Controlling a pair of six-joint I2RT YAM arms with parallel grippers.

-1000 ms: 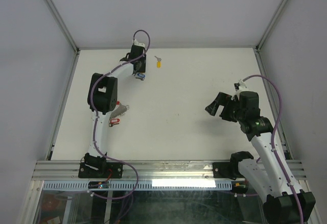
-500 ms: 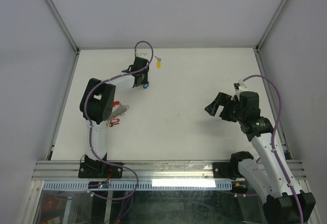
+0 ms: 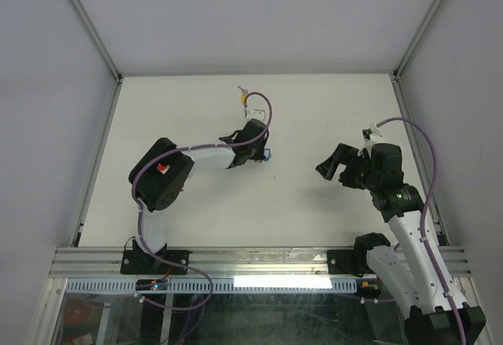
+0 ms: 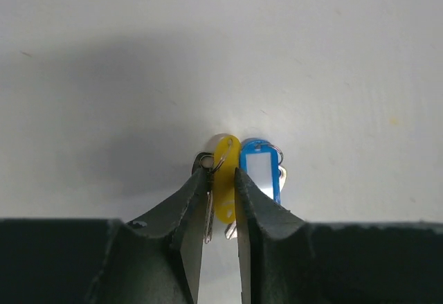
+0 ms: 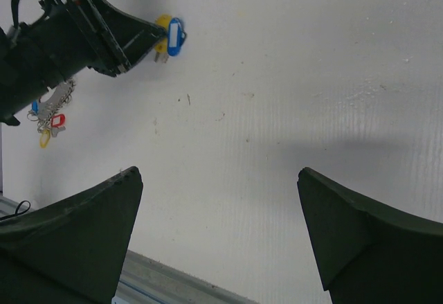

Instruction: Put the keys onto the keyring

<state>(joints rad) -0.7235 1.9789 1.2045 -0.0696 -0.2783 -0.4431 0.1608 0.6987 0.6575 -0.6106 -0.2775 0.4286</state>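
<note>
Two keys (image 4: 261,169) (oval plastic tags)

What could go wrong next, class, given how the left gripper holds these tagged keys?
1. The left gripper pinches only the yellow tag; the blue tag sits outside the grip and could drop or snag.
2. The right gripper stands open, well apart, so nothing would catch a slip.

I read bright, even overhead light. Soft shadow on the table (image 4: 83,96) toward 10 o'clock in left wrist view; near fingers (image 4: 173,248) dark, slightly soft.
</note>
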